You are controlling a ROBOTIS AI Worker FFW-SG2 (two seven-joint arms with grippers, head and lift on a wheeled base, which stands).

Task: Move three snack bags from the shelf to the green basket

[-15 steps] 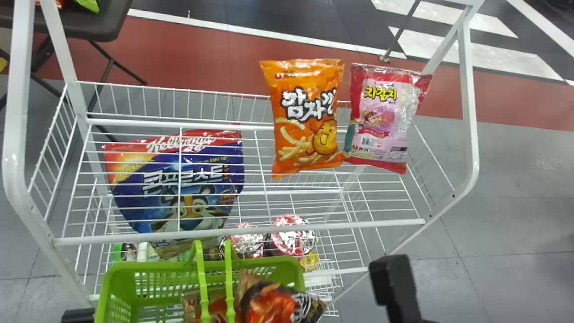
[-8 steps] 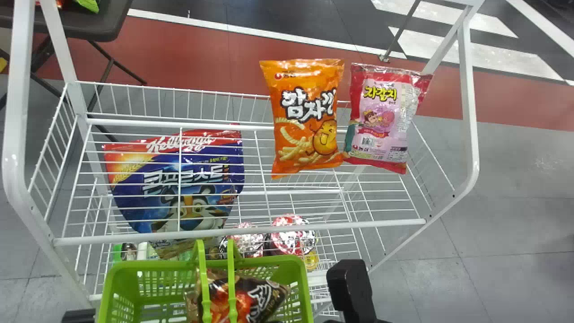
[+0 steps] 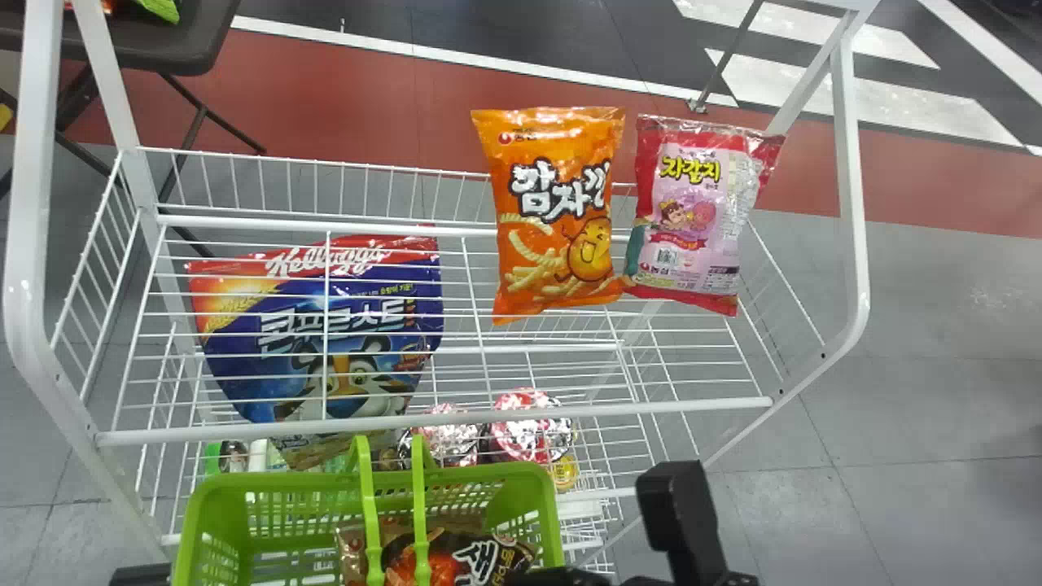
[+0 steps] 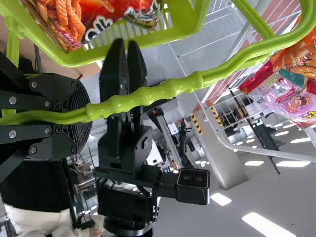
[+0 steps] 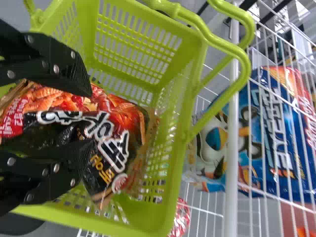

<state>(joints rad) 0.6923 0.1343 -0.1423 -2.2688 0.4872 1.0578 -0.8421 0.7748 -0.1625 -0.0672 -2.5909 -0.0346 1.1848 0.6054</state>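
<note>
The orange snack bag [image 3: 553, 213] and pink snack bag [image 3: 692, 213] lie side by side on the wire shelf's right part. A black-and-red snack bag [image 3: 456, 560] lies in the green basket [image 3: 533, 496]; brown wrapping shows beside it, and I cannot tell if that is a second bag. My right gripper [image 3: 570, 576] is over the basket's right side; in the right wrist view my right gripper [image 5: 85, 118] stands open, its fingers above the black-and-red bag [image 5: 106, 140]. My left gripper [image 3: 140, 575] stays at the basket's left; in the left wrist view my left gripper [image 4: 81, 114] is shut on the basket handle [image 4: 148, 98].
A blue cereal bag [image 3: 350, 325] lies on the shelf's left part, behind the basket. White shelf posts [image 3: 855, 187] rise on both sides, and the front rail [image 3: 570, 411] crosses before the bags. Round packages [image 3: 529, 427] sit on a lower level.
The black-and-red bag has come down and left into the basket and is let go. My right arm has moved left, then slightly back right. The basket has shifted slightly.
</note>
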